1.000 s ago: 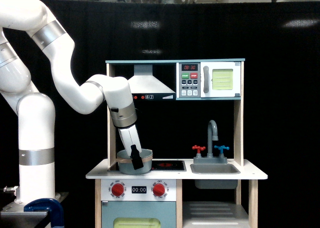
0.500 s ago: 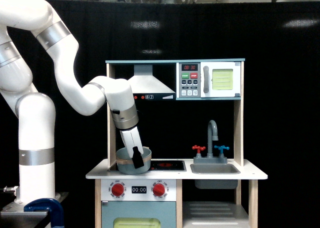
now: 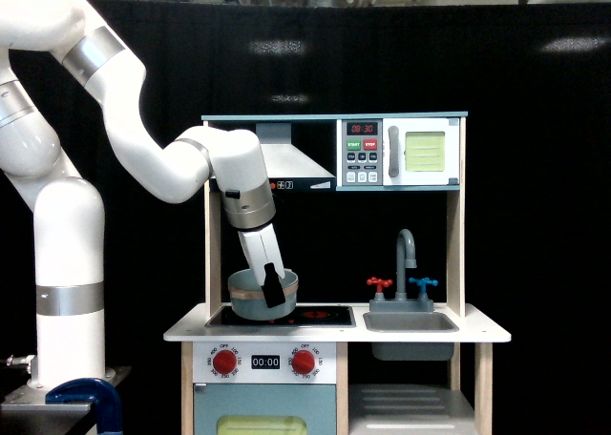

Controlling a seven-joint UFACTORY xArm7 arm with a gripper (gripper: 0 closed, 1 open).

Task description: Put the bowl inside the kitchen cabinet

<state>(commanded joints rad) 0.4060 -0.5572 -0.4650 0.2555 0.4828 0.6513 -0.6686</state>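
The grey-blue bowl with a tan band below its rim hangs tilted a little above the black stove top of the toy kitchen. My gripper is shut on the bowl's rim at its near right side, one dark finger showing over the outer wall. The kitchen cabinet is the doorless compartment under the sink at the lower right, with a pale shelf board and a light wooden post; only its top part is in the picture.
A grey sink basin with a grey faucet and red and blue taps sits right of the stove. A microwave and a range hood hang above. Red knobs and the blue oven door lie below the counter edge.
The arm has lifted the bowl off the stove and carried it slightly to the exterior view's right. The bowl now tilts and hangs clear of the burner.
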